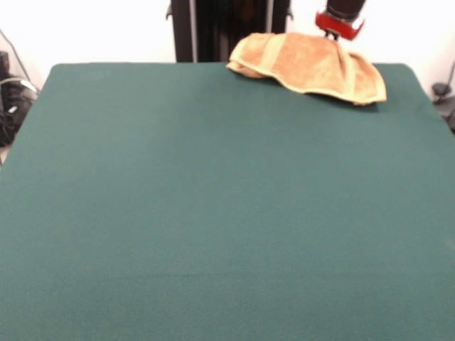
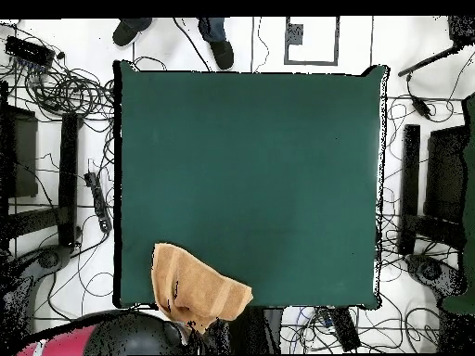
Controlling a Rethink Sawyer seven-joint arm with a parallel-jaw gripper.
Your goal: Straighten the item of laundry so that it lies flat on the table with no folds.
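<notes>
The orange-tan towel (image 1: 313,65) lies bunched at the far right corner of the dark green table (image 1: 213,213), next to the robot's pedestal. Its two pale woven bands run across the folds. In the overhead view the towel (image 2: 206,287) sits at the table's (image 2: 260,167) bottom left edge and reaches slightly past that edge. My gripper (image 1: 333,33) comes down from above onto the towel's raised top edge and seems shut on the cloth, holding that part up like a tent. From overhead the gripper (image 2: 173,298) is at the towel's bottom edge, mostly hidden by the dark arm.
The black pedestal (image 1: 227,28) stands just behind the table's far edge. Cables and stands ring the table on the floor (image 2: 56,102). A person's feet (image 2: 221,51) show beyond the table's side opposite the robot.
</notes>
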